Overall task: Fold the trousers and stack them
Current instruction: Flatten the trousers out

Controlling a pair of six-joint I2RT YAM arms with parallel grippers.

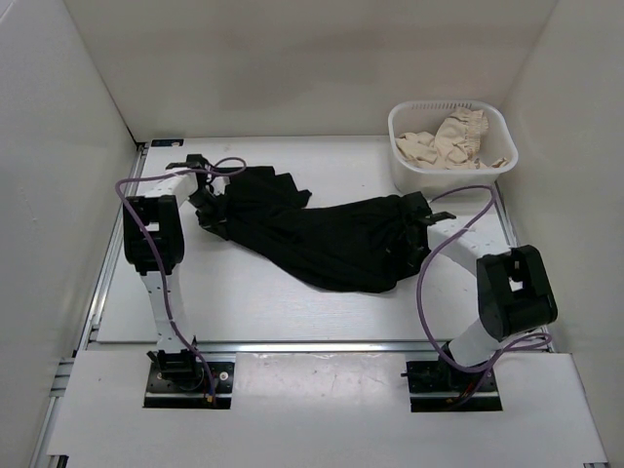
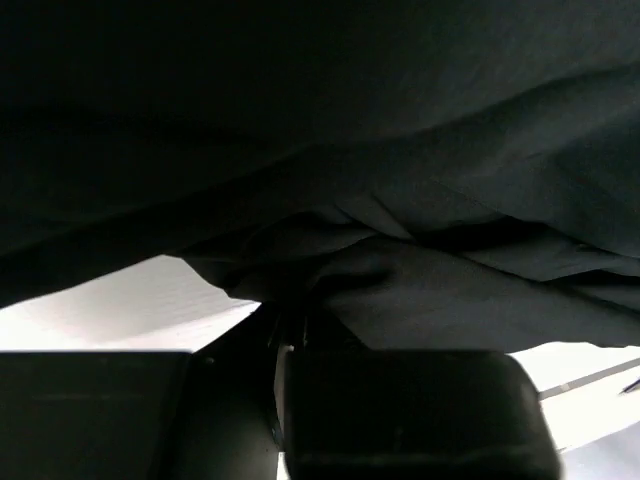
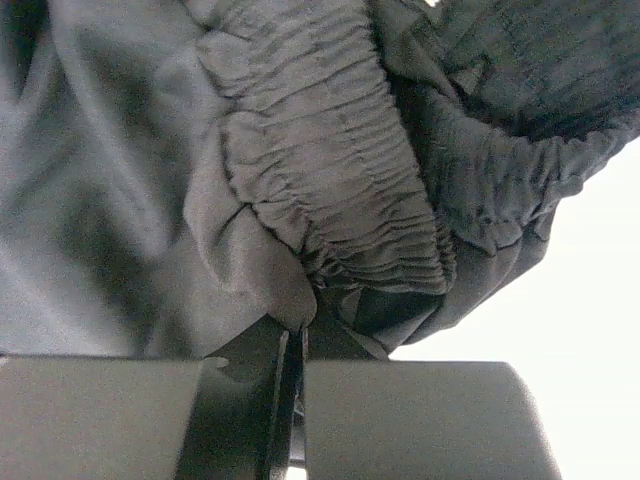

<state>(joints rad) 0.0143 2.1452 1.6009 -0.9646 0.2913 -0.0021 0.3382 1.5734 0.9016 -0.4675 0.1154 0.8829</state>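
The black trousers [image 1: 322, 229] lie bunched across the middle of the table, stretched between my two grippers. My left gripper [image 1: 210, 205] is shut on the trousers' left end; in the left wrist view dark fabric [image 2: 400, 230] fills the frame and runs into the closed jaws [image 2: 290, 335]. My right gripper [image 1: 414, 216] is shut on the right end; the right wrist view shows the gathered elastic waistband [image 3: 320, 170] pinched at the closed jaws [image 3: 300, 330].
A white basket [image 1: 405, 161] stands at the back right and holds beige frilly garments [image 1: 453, 141]. White walls enclose the table on three sides. Purple cables loop from both arms. A metal rail runs along the table's left edge [image 1: 102, 283].
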